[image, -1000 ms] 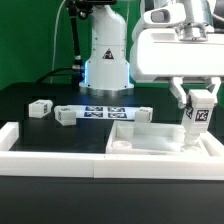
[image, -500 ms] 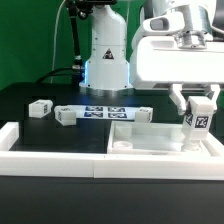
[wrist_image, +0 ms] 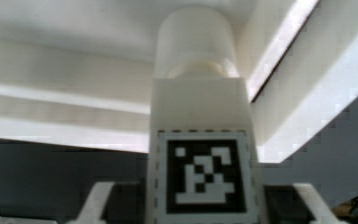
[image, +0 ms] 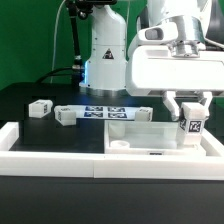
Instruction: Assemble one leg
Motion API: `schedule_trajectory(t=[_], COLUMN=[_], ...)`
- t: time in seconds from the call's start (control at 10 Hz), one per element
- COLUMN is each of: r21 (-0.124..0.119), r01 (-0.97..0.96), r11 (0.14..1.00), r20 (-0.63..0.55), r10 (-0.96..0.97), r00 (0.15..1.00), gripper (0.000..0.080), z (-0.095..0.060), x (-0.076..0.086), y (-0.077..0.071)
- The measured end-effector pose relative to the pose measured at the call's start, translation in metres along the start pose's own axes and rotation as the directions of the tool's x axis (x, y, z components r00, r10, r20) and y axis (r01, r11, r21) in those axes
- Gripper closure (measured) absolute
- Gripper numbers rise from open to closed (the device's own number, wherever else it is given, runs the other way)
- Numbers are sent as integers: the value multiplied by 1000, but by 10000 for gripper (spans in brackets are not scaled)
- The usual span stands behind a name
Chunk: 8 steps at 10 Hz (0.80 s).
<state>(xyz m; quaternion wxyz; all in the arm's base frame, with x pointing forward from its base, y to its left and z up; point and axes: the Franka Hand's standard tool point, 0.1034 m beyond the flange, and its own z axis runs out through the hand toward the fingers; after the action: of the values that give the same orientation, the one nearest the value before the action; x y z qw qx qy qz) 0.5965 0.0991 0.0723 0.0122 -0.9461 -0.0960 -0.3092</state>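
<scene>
First, the exterior view: the pincer [image: 190,120] hangs at that view's right, under the arm's broad white wrist housing. Its two fingers [image: 172,104] are closed on the leg [image: 190,128], one on each side. The leg is a short white post, held upright, with a black-and-white tag facing the camera. It sits over the near right corner of the large white tray-like panel [image: 130,150], inside the panel's raised rim. Whether its lower end touches the panel floor cannot be told from here.

On the black bench [image: 30,95], toward the view's left, the marker board [image: 100,113] lies flat with its row of tags. A small loose white block [image: 40,108] sits just beyond its left end, well apart from the pincer. A long white rail [image: 50,140] runs across the foreground. The arm's white base [image: 105,50] stands behind the marker board.

Next, the wrist view: the leg [wrist_image: 206,120] fills the middle of the picture. Its tag is close to the camera and its rounded far end points away toward pale, blurred surfaces of the panel [wrist_image: 51,100]. The pincer [wrist_image: 206,205] clamps it at the near end, and a pale fingertip [wrist_image: 108,202] shows at each side of the tag.
</scene>
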Motion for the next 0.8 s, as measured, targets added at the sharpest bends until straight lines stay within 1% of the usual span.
schedule_trajectory(t=[0.1,0.2,0.3,0.4,0.5,0.6,0.8], r21=[6,16,20,22,22,22,22], r01=[-5,-9,-10,-10,-10,-10,-10], r11=[1000,1000,1000,1000,1000,1000,1000], r20=[8,44,62,69,72,72,73], r10=[5,8,8,8,8,8,8], r00=[1000,999,998,998,997,997,997], gripper=[507,507,372,372,240,169,156], z=[-1,0,1,2,2,2,2], x=[-3,-2,-5,-6,-7,-7,-7], y=[0,-1,-1,-1,-2,-2,-2])
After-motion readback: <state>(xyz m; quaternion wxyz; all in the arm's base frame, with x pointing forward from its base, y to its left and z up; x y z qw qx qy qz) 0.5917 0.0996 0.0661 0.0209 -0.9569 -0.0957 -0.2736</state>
